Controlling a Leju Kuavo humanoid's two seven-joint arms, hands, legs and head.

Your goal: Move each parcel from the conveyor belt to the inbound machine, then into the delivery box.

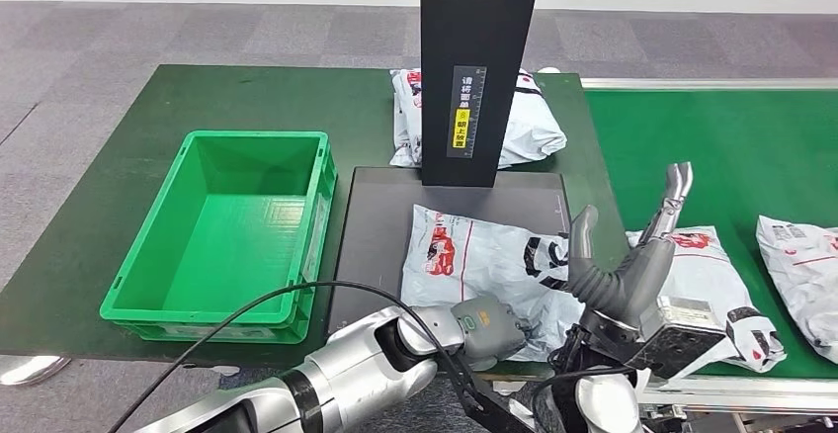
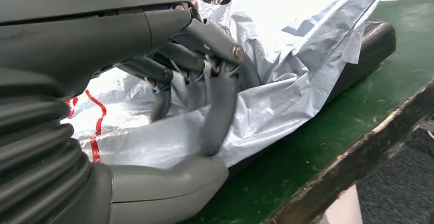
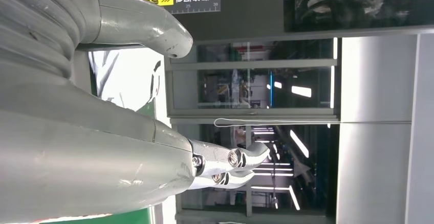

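Observation:
A white-and-grey parcel [image 1: 474,253] lies on the black plate of the inbound machine [image 1: 376,216], below its dark column [image 1: 477,67]. My left hand [image 1: 491,328] is at the parcel's near edge; in the left wrist view its fingers [image 2: 217,116] curl down onto the crinkled parcel [image 2: 286,65] while the thumb [image 2: 169,185] lies under the edge, pinching it. My right hand [image 1: 632,267] is raised beside the plate, fingers spread upward, holding nothing; its thumb [image 3: 153,29] and fingers [image 3: 230,162] stand apart. A second parcel [image 1: 712,260] lies on the green conveyor belt [image 1: 751,146] under that hand. The green delivery box [image 1: 232,230] stands left.
A third parcel [image 1: 802,265] lies further right on the belt, and another parcel [image 1: 529,122] sits behind the column. The box holds nothing. The green table's [image 1: 109,206] near edge [image 2: 358,157] runs close by my left hand.

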